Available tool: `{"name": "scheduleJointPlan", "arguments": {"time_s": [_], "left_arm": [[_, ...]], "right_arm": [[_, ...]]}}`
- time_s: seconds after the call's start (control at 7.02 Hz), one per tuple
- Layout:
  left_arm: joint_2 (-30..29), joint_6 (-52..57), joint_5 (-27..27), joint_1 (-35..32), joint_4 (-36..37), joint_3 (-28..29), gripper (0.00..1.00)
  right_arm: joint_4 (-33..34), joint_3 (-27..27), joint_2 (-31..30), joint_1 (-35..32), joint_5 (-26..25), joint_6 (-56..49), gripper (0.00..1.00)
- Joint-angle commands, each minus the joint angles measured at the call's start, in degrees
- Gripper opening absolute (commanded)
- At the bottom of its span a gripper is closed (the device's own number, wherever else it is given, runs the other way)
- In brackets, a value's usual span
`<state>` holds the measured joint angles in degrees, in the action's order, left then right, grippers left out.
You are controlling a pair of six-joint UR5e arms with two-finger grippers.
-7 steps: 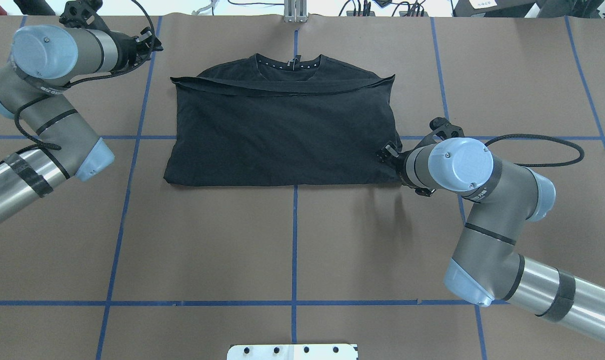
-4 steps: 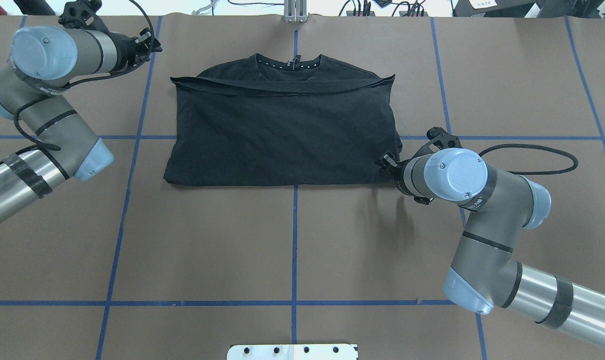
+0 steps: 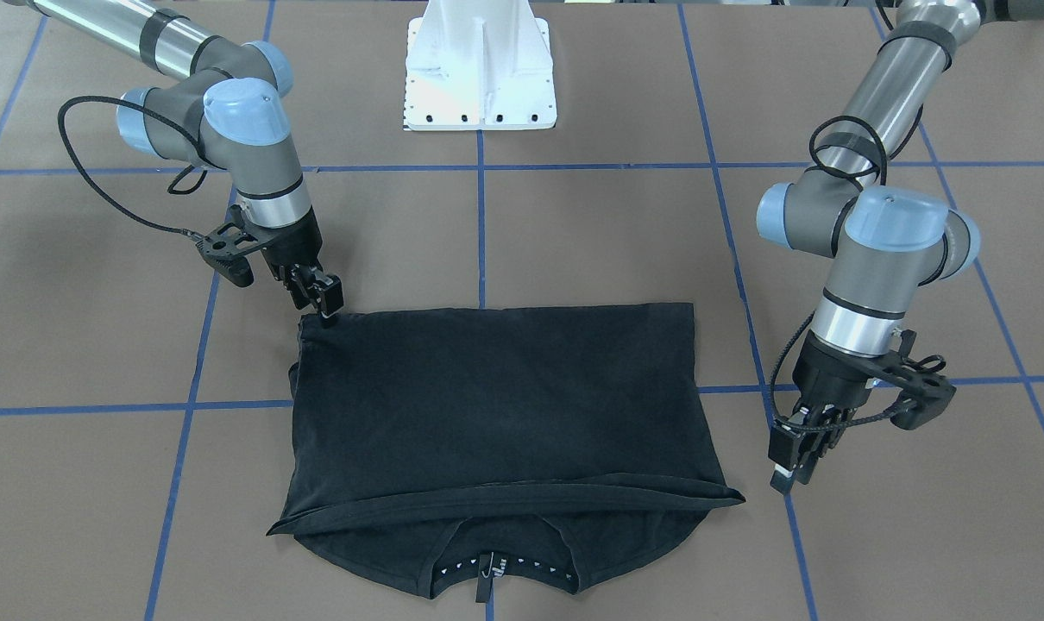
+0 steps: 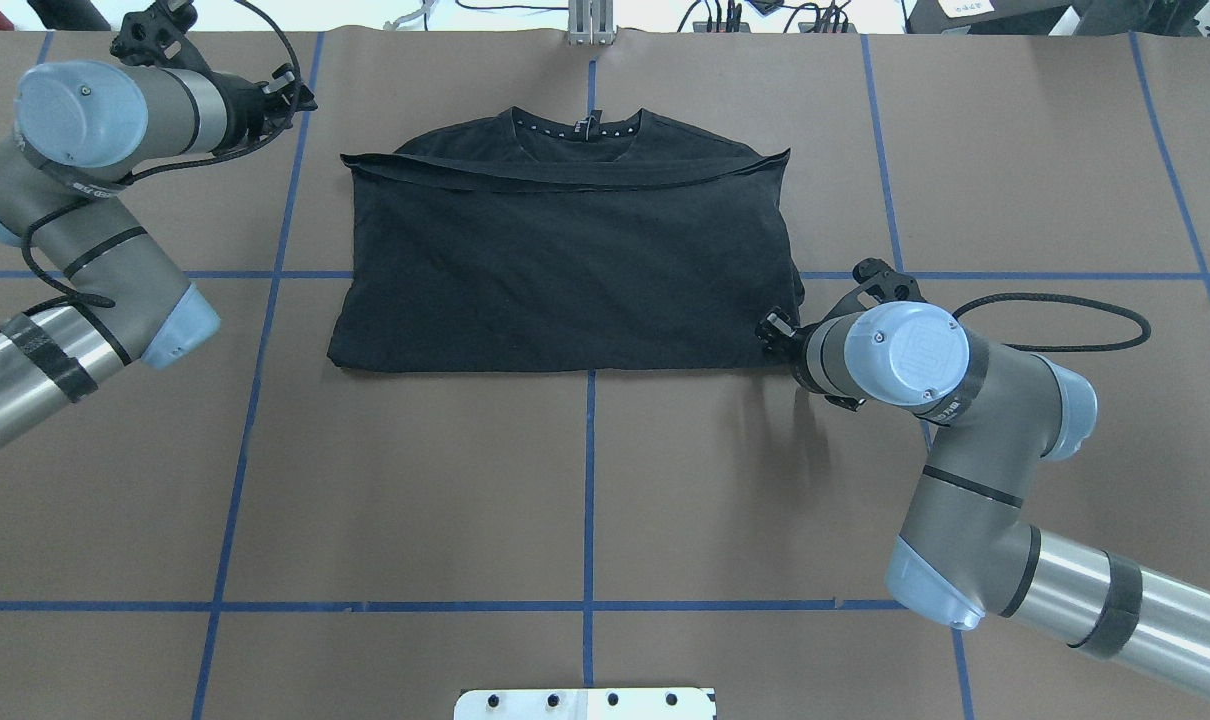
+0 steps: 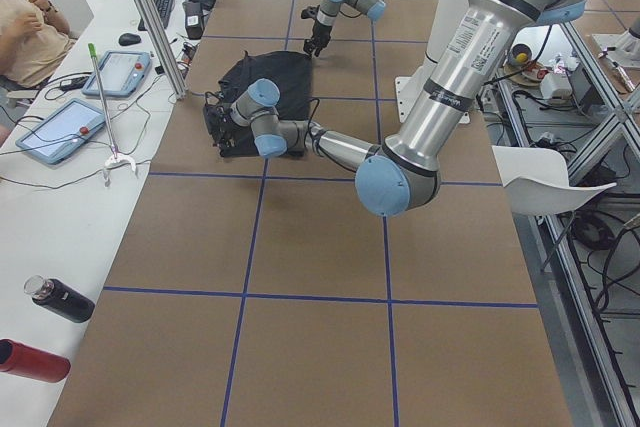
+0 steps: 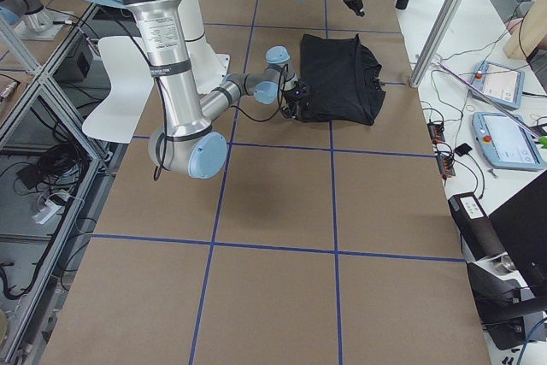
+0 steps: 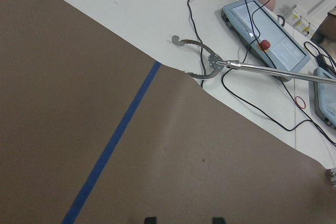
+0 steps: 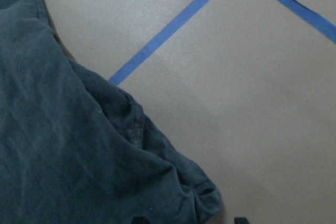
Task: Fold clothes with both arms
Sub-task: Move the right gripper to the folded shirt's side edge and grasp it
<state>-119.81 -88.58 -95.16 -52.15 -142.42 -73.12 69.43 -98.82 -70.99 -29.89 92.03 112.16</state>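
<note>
One T-shirt [image 4: 565, 270], seemingly halved, lies crosswise, collar [image 4: 577, 130] away from pedestal [image 3: 481, 69].

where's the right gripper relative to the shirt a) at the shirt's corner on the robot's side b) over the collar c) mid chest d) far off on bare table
A: the right gripper sits at a corner of the black T-shirt, at the end opposite the collar.

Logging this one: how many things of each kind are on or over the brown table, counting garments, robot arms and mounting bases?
Black T-shirt: 1
Robot arms: 2 (left arm, right arm)
White pedestal base: 1
Total: 4
</note>
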Motion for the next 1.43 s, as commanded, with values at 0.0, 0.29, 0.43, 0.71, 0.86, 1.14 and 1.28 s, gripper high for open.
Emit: {"name": "scheduleJointPlan", "arguments": {"time_s": [0.0, 0.29, 0.43, 0.71, 0.86, 1.14, 1.28], "left_arm": [[0.88, 0.16, 0.15, 0.03, -0.14, 0.0, 0.46], [1.33, 0.25, 0.15, 0.03, -0.22, 0.0, 0.46], [1.33, 0.25, 0.15, 0.03, -0.22, 0.0, 0.46], [1.24, 0.16, 0.15, 0.03, -0.14, -0.44, 0.46], [1.33, -0.01, -0.02, -0.06, -0.05, -1.83, 0.46], [2.2, -0.37, -0.81, 0.03, 0.3, -4.82, 0.46], [2.56, -0.37, -4.38, 0.03, 0.48, -6.49, 0.46]], "right_arm": [[0.0, -0.15, 0.41, 0.0, -0.1, 0.16, 0.0], [0.0, -0.85, 0.24, -0.17, 0.34, -0.1, 0.0], [0.09, -2.07, -0.11, -0.26, 0.43, -0.19, 0.0], [0.26, -9.06, -5.7, -0.26, 1.21, -0.19, 0.0], [0.7, -14.07, -9.48, 1.05, 2.0, 0.42, 0.0], [0.7, -20.87, -13.91, 12.95, 2.54, 9.44, 0.0], [0.62, -24.72, -18.44, 19.71, 2.71, 9.56, 0.0]]}}
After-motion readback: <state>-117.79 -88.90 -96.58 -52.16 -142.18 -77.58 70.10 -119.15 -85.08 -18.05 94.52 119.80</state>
